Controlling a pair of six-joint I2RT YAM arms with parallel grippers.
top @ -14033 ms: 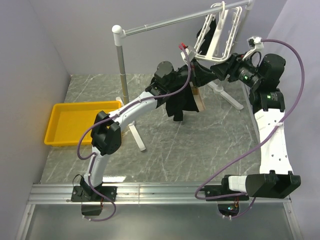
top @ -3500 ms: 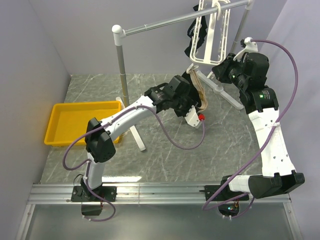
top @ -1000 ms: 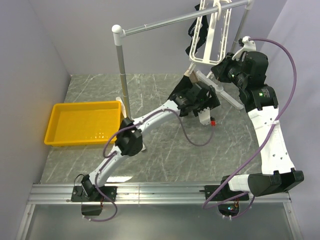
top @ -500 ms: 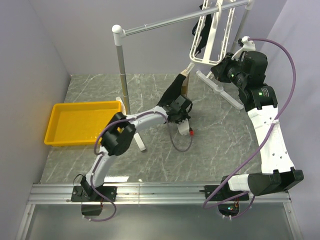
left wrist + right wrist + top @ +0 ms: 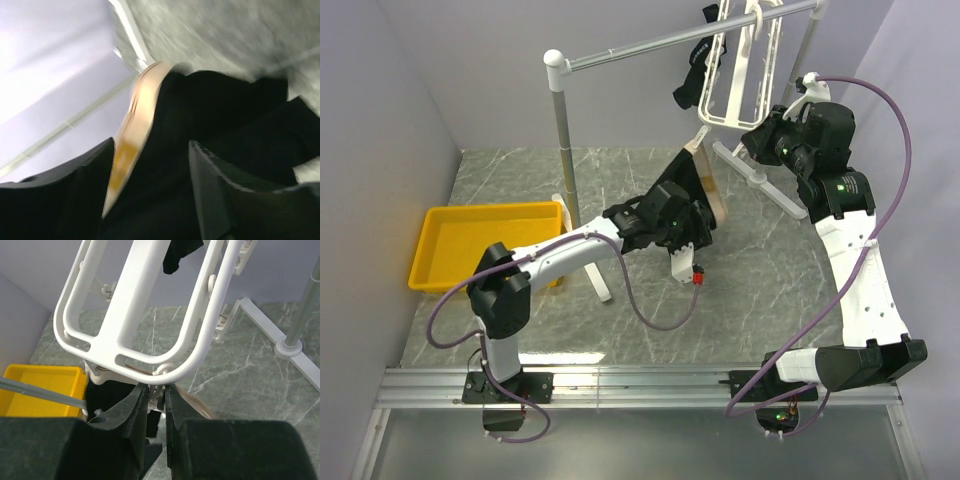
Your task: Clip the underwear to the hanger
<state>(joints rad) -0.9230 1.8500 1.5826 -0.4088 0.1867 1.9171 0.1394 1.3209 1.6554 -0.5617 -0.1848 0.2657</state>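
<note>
Beneath the hanger (image 5: 144,295), right jaws hide a seemingly pinched clip (image 5: 159,391).

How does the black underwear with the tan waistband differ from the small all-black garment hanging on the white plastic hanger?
The black tan-banded underwear has a wide elastic band; the small all-black garment has none. The underwear is broader; the garment is narrow. The garment hangs high on the white plastic slatted hanger; the underwear hangs below its lower edge. Both are black cloth, hanging.
</note>
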